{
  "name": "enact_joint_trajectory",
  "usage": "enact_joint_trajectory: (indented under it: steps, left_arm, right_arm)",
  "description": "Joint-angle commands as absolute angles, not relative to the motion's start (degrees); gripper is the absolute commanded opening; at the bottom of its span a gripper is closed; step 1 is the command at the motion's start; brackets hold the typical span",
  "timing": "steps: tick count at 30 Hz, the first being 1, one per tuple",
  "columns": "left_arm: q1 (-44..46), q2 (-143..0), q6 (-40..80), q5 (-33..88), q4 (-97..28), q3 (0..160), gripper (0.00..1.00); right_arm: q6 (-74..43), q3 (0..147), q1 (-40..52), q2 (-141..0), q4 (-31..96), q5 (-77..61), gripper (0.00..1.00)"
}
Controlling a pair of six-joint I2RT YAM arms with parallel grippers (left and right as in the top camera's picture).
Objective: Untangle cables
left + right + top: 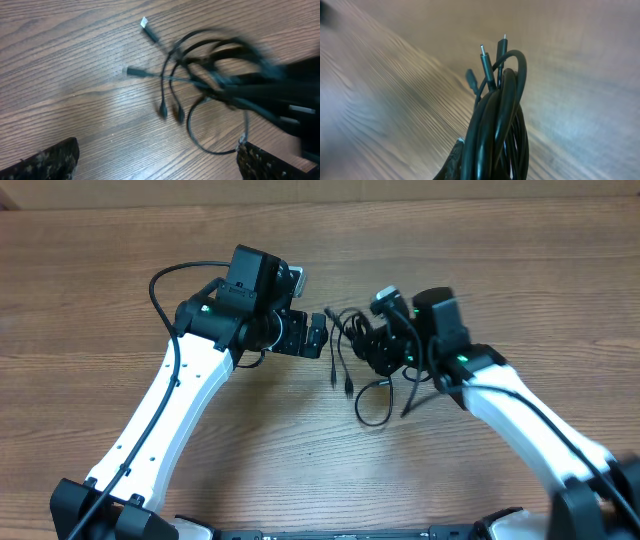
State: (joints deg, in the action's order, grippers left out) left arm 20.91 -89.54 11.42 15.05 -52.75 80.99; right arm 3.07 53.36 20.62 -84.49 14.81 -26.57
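Thin black cables [361, 343], tangled in overlapping loops near mid-counter [300, 470]. Bunched tight at one side, strands pressed together; small metal-tipped plug ends [163, 111] splayed outward, one loose loop trailing on the wood.

Cables [365, 350] between left arm [190, 395] and right arm [510, 405], loop on table [100, 270].

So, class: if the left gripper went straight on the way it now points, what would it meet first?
Probably the cables, held by the shut right gripper: the open left gripper faces their dangling plug ends. Height is hard to judge.
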Motion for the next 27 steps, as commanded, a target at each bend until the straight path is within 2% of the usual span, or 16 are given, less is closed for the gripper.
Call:
enact_joint_trajectory:
  steps: [1,11,20,27]
  left_arm:
    - [21.0,-89.9,10.3,16.1,-52.7,81.5,1.0]
    - [21.0,-89.9,10.3,16.1,-52.7,81.5,1.0]
    - [21.0,-89.9,10.3,16.1,-52.7,81.5,1.0]
    - [21.0,-90.0,10.3,16.1,-52.7,81.5,1.0]
  right_arm:
    - [0.8,54.5,20.5,-75.9,15.0,-28.2,0.04]
    - [-1.8,54.5,20.5,-60.0,18.5,-28.4,0.04]
    - [-18.8,54.5,20.5,-58.6,18.7,-28.4,0.04]
    - [-25.3,54.5,20.5,-58.6,18.3,-28.6,0.04]
